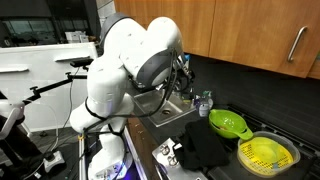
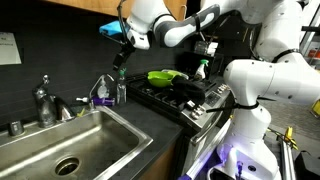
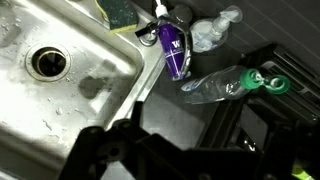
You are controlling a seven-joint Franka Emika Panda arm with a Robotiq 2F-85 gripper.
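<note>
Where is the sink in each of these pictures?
Exterior view: the sink is mid-picture, partly hidden behind the white robot arm.
Exterior view: the sink fills the lower left.
Wrist view: the sink fills the left half, with its drain at upper left.
Shared landmark: the black stove right beside it.

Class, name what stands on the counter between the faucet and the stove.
A purple bottle and a clear bottle stand between the faucet and stove, seen in an exterior view.

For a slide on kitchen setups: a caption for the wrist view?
Open pincer above a steel sink, with a purple bottle, a green-capped clear bottle and another clear bottle beside it.
</note>
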